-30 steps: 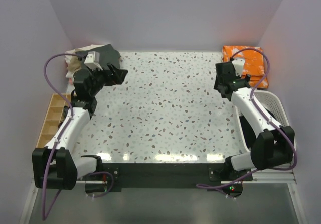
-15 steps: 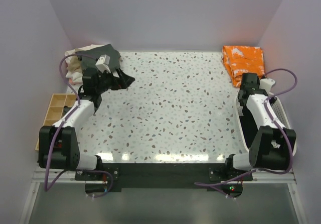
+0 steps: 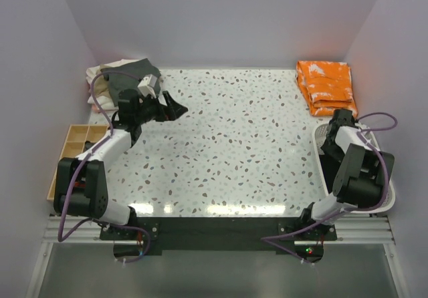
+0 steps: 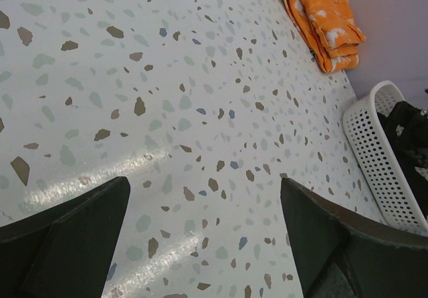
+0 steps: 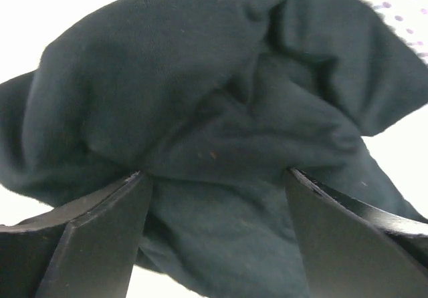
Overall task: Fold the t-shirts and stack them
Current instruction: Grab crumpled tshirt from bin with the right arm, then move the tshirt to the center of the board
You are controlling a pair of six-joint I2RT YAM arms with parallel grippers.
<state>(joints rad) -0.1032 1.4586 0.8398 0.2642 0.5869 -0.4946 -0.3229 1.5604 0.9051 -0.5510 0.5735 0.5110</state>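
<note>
Straddling the unfolded black shirt (image 5: pixel 221 131) in its basket (image 4: pixel 374 158), my right tool (image 5: pixel 214 178) and idle left tool (image 4: pixel 204 184) are spread; the folded stack (image 3: pixel 110 74) waits.

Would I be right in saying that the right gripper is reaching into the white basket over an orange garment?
Not quite: under the right gripper in the white basket lies a black garment, not an orange one, as the right wrist view shows. The orange cloth lies folded at the table's far right corner.
</note>
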